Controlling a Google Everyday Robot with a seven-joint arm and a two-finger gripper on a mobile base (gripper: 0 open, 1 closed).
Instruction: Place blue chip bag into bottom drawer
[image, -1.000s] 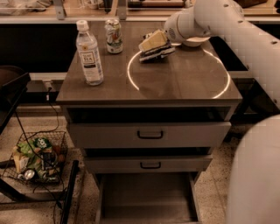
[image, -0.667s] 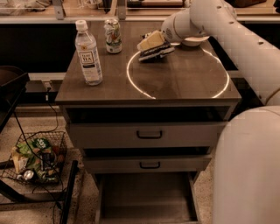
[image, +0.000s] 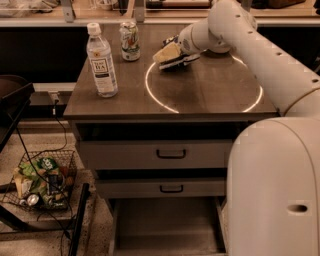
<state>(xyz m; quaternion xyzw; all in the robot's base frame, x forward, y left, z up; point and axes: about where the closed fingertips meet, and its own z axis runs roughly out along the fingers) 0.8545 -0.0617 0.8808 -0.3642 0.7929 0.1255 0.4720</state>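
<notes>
My gripper (image: 169, 53) is at the back of the table top, right of the can, low over the surface. A dark flat shape (image: 179, 63) lies directly under it and touches the table; it looks like the blue chip bag, mostly hidden by the gripper. I cannot tell whether the gripper holds it. The bottom drawer (image: 167, 227) is pulled open at floor level below the table, and its grey floor is bare.
A water bottle (image: 101, 60) stands front left on the table top (image: 210, 92) and a drink can (image: 130, 41) behind it. Two upper drawers (image: 170, 154) with dark handles are shut. A wire basket (image: 42, 180) with green packets sits on the floor at left. My white body (image: 275, 190) fills the right.
The gripper has edged slightly left and down over the dark shape. My body takes up more of the right side. The bottle, can and drawers have not moved.
</notes>
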